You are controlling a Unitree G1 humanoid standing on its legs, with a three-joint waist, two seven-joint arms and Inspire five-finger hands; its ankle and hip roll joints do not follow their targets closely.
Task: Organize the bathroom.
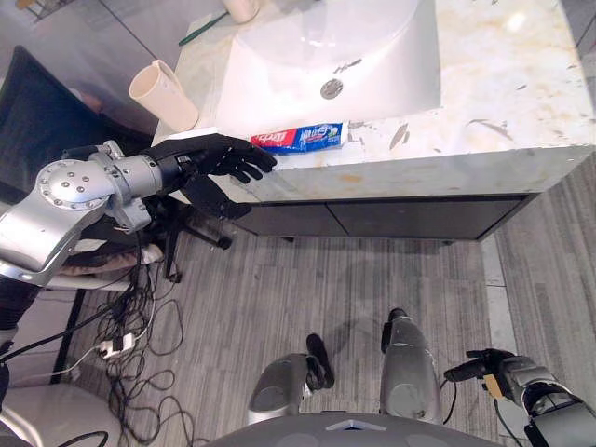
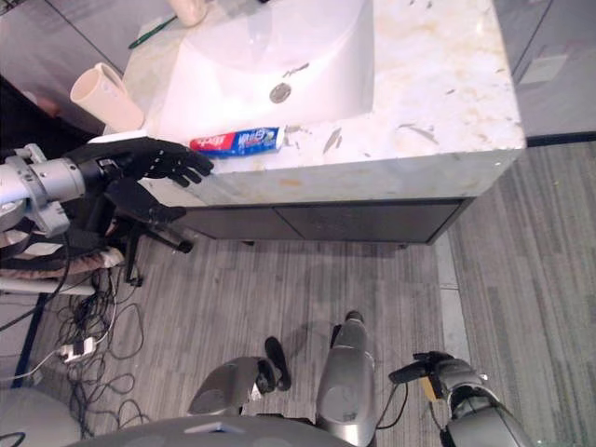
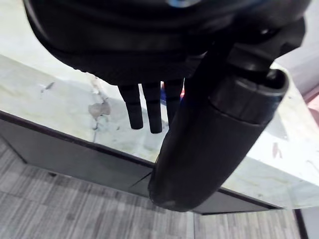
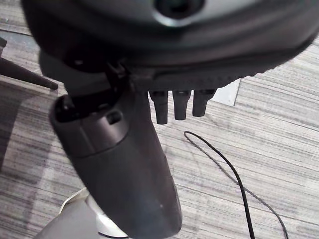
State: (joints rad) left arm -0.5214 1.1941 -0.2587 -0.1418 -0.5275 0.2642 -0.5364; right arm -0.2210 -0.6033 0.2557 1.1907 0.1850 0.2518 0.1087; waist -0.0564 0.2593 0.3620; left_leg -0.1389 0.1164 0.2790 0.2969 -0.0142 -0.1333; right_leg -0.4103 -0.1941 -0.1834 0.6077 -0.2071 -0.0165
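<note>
The toothpaste tube (image 1: 300, 138) lies at the counter's (image 1: 521, 102) front edge, center-left of frame, and the left hand (image 1: 219, 156) sits spread beside its red end, so a sloppy nudge could knock it onto the floor; the right hand (image 1: 486, 363) hangs relaxed low right.

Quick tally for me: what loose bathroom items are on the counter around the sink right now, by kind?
Toothpaste tube: 1, at the counter's front edge, by the left hand
Beige cup: 1 on the counter's left end; a second pale one at the top edge, cut off
Green stick, maybe a toothbrush: 1
Total: 4
</note>
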